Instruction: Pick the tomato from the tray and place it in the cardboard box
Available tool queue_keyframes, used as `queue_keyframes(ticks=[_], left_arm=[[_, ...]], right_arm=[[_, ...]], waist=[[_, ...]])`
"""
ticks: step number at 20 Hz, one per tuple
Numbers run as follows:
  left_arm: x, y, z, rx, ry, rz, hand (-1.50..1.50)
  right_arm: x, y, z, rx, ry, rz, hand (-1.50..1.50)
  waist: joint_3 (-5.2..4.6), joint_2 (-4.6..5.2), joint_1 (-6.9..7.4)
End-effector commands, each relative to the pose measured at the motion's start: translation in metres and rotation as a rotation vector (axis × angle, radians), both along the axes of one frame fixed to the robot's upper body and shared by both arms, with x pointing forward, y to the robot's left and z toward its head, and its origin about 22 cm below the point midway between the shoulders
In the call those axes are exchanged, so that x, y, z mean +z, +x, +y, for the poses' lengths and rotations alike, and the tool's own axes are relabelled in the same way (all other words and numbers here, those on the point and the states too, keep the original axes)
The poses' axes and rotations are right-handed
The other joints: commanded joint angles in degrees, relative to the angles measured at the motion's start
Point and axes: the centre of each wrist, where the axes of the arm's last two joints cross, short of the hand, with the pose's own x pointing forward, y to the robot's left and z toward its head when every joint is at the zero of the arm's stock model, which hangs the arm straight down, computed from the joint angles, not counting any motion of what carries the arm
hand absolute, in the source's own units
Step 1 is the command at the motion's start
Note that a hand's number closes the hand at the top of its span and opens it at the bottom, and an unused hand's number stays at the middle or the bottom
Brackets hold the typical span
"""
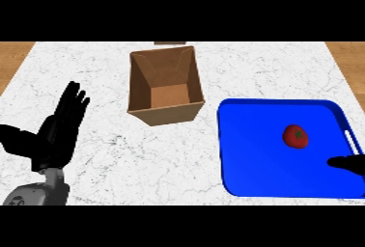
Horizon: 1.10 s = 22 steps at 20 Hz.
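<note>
The tomato (295,136) lies on the blue tray (249,159), toward the tray's right side and about midway between its far and near rims, stem end up. The tray sits at the worktop's (92,72) right edge, reaching down to its near edge. The box (165,86) stands open-topped in the middle of the worktop toward the far edge, just beside the tray's far left corner but apart from it; its inside holds nothing that can be seen.

The left robot hand (57,130) is at the worktop's left edge, fingers straight and pointing up and away, thumb spread out to the left, holding nothing. It is well apart from both box and tray.

The right robot hand (348,165) shows only as a dark tip entering over the tray's right rim, near the tomato but not touching it. Too little of it is visible to tell whether its fingers are spread or curled.
</note>
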Motion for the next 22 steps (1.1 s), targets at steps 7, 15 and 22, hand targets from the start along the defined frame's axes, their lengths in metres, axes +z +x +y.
queue_keyframes(ticks=[7,15,22], left_arm=[[0.012,-0.025,-0.004,0.005,-0.003,-0.008,0.0],[-0.018,0.008,0.007,0.002,0.013,-0.005,0.0],[0.005,0.012,0.014,0.005,0.013,-0.002,0.0]], right_arm=[[-0.037,0.023,0.024,-0.022,-0.008,0.012,-1.5],[-0.04,0.015,0.018,-0.01,0.015,0.007,-1.5],[-0.064,0.034,0.04,-0.033,-0.019,0.053,-1.5]], waist=[[0.02,-0.04,0.13],[0.01,0.0,-0.26],[0.01,0.02,-0.09]])
